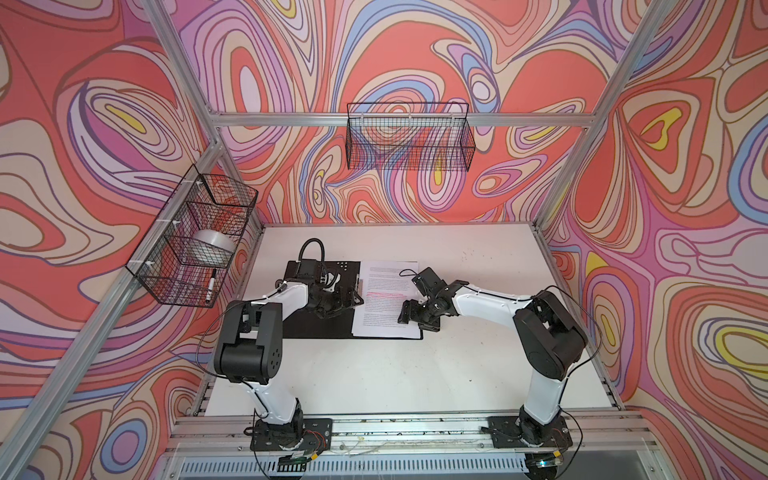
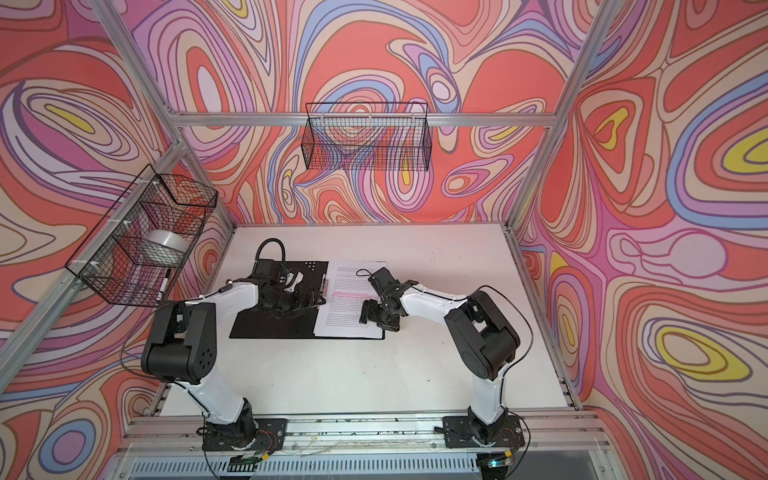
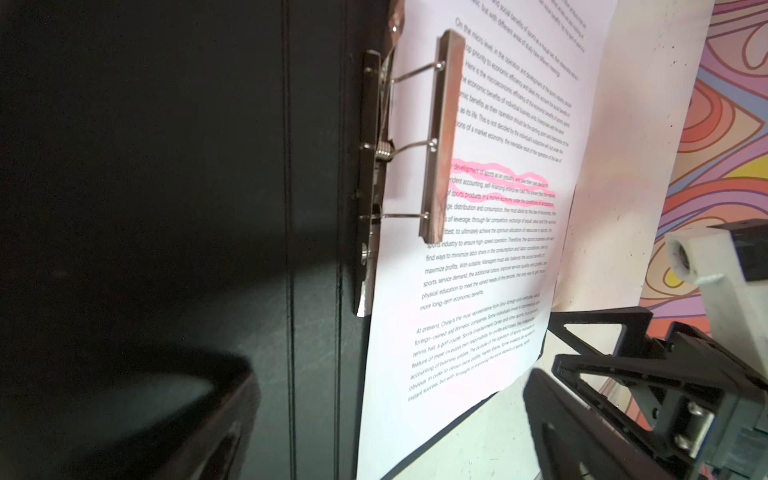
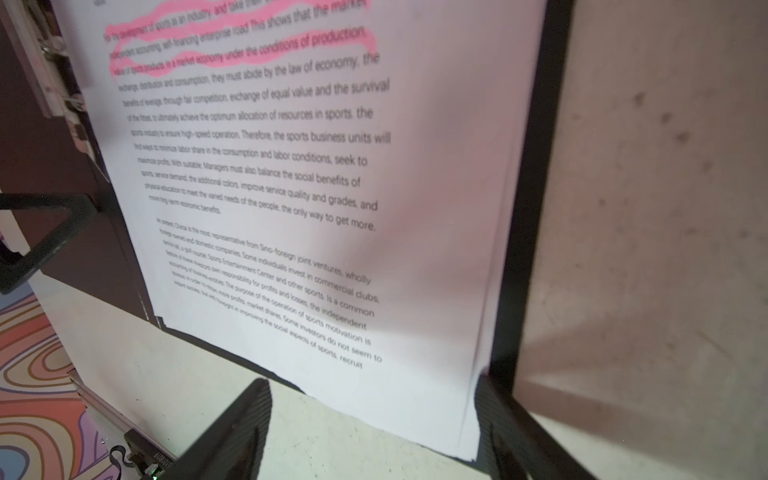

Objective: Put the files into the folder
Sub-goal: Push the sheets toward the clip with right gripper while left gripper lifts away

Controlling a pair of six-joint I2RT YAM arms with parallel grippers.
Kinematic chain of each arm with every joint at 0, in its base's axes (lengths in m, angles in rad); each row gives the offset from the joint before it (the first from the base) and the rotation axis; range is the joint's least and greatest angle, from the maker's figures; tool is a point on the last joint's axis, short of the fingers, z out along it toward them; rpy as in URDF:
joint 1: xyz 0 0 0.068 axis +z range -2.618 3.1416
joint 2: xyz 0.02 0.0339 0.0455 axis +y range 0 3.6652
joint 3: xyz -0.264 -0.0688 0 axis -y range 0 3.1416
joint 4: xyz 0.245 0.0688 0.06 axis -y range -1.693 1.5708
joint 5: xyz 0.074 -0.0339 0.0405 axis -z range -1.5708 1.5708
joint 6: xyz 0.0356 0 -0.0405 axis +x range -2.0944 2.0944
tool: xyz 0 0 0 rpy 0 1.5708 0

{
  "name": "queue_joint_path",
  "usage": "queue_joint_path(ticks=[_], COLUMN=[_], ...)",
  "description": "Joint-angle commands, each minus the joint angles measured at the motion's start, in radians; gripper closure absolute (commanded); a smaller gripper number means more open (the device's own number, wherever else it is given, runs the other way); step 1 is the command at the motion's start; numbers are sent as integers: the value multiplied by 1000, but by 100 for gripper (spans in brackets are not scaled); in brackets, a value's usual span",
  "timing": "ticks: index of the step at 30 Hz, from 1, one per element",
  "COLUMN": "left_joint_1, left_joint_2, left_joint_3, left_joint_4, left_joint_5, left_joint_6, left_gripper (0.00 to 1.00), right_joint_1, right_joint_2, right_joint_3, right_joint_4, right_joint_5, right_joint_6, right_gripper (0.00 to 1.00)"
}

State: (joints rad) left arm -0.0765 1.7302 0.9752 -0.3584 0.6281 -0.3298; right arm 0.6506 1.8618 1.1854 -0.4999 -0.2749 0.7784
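White table [image 1: 478, 365] bears the folder [image 1: 316, 328], open with its black inside up; the files [image 1: 386, 278] lie on its right half, their spine-side edge under the metal clip [image 3: 440, 137]; whether that clip presses down I cannot tell. The left gripper [image 1: 349, 301] hangs over the left cover, jaws wide, holding nothing; the right gripper [image 4: 372, 390] stands wide astride the sheets' near corner, gripping nothing. Filing looks nearly done; next, probably, seat the clip, then swing the cover shut without dragging paper.
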Motion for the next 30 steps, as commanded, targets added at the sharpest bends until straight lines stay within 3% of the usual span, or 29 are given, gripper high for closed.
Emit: queue_joint_path(ticks=[1, 7, 13, 19, 23, 30], left_joint_1=[3, 7, 71, 164, 224, 253], left_joint_2=[8, -153, -344, -393, -390, -406], left_joint_3=[2, 105, 144, 72, -2, -93], left_joint_4=[-57, -174, -254, -263, -224, -164], left_joint_5=[-30, -94, -175, -320, -348, -402], left_joint_6=[11, 150, 230, 281, 325, 394], left_gripper=[0, 0, 0, 0, 0, 0], right_joint_1=[7, 7, -10, -64, -76, -98], right_joint_2=[-20, -84, -37, 37, 92, 174], right_joint_3=[45, 139, 285, 396, 489, 591], right_joint_4=[-83, -229, -313, -282, -287, -309], right_joint_5=[85, 197, 255, 224, 202, 229], right_joint_6=[-24, -83, -178, -230, -294, -386], right_gripper=[19, 18, 17, 17, 19, 20])
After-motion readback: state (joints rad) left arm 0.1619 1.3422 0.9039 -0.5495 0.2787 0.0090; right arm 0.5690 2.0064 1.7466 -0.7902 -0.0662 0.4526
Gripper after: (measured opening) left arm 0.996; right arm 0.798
